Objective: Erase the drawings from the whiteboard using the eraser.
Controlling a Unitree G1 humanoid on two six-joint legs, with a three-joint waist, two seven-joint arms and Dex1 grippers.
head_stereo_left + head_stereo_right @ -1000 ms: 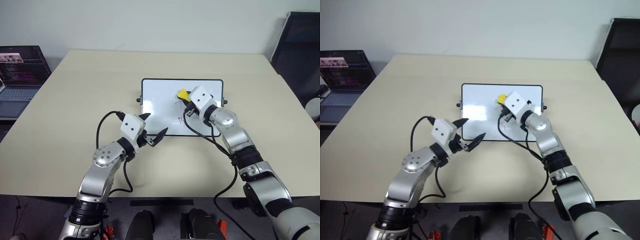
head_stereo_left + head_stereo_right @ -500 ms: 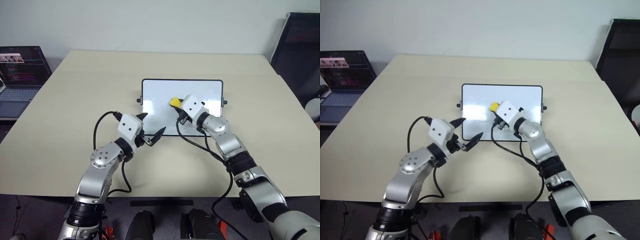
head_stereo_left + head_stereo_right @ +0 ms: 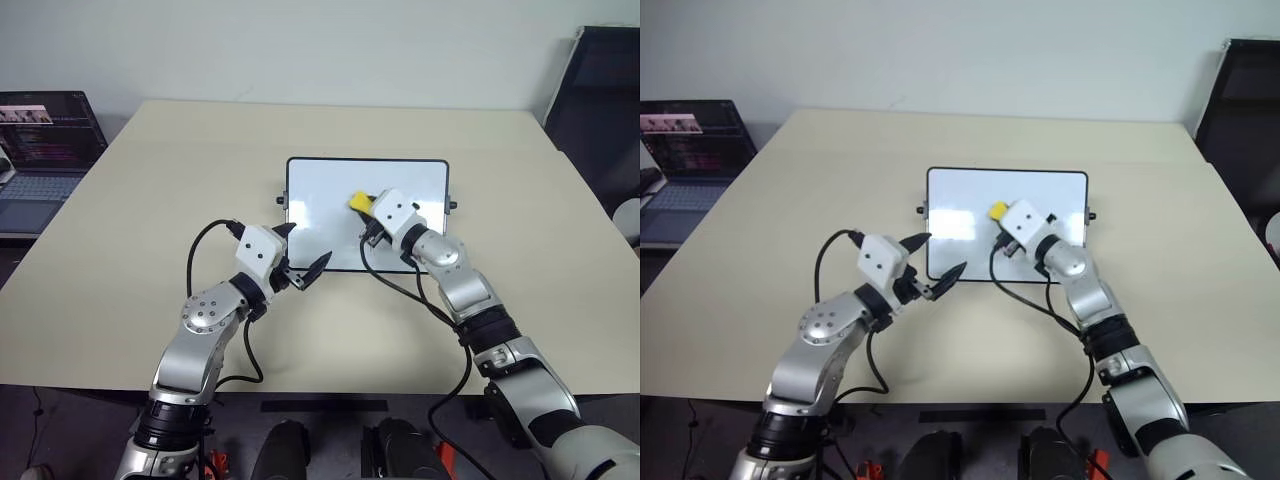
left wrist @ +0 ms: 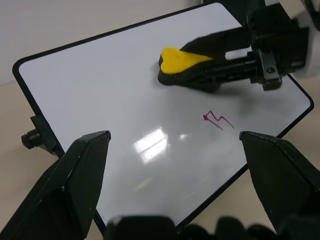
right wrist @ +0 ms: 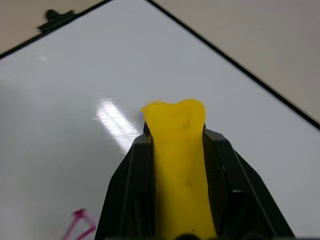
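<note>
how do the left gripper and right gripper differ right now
The left gripper is open and holds nothing; the right gripper is shut on the yellow eraser. The left one hangs at the near edge of the whiteboard, while the right one reaches over the board's surface, next to a remaining red squiggle. Both have two black fingers and point roughly level toward the board.

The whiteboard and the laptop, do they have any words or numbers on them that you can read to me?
No words or numbers can be read anywhere.
Glossy white rectangular whiteboard with a thin black frame: one small red marker squiggle, a zigzag, not a letter that can be read.
Open laptop at the table's left edge: coloured lines of text on its dark screen, too small to read.
Small yellow eraser: no label visible.
</note>
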